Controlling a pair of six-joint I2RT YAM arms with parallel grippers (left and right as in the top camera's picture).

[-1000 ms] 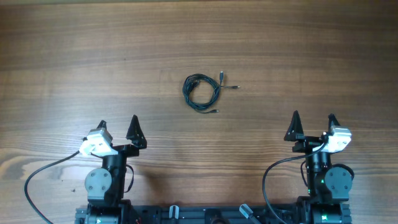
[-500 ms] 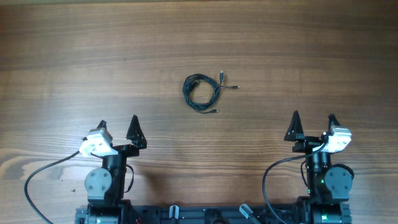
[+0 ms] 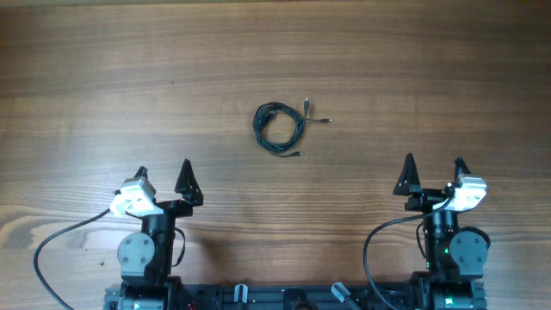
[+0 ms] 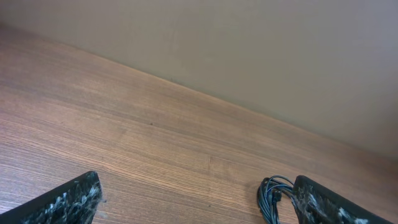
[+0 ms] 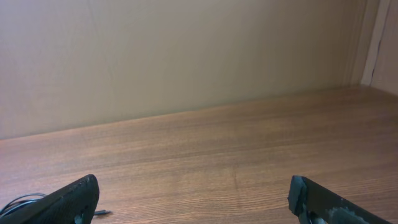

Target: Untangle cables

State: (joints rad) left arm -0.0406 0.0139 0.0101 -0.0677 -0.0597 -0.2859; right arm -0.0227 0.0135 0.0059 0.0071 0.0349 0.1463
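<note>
So we are only starting: the cables (image 3: 278, 128) lie coiled on the surface (image 3: 103, 69), two o'clock from the left fingers (image 3: 186, 178), between nine and ten from the right fingers (image 3: 408, 175), both pairs spread wide and empty. Next we must reach in, perhaps for a plug end.

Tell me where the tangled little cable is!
In the overhead view the cable coil lies near the middle of the wooden table, ahead of the left arm and right arm, about midway between them and touching neither.
</note>
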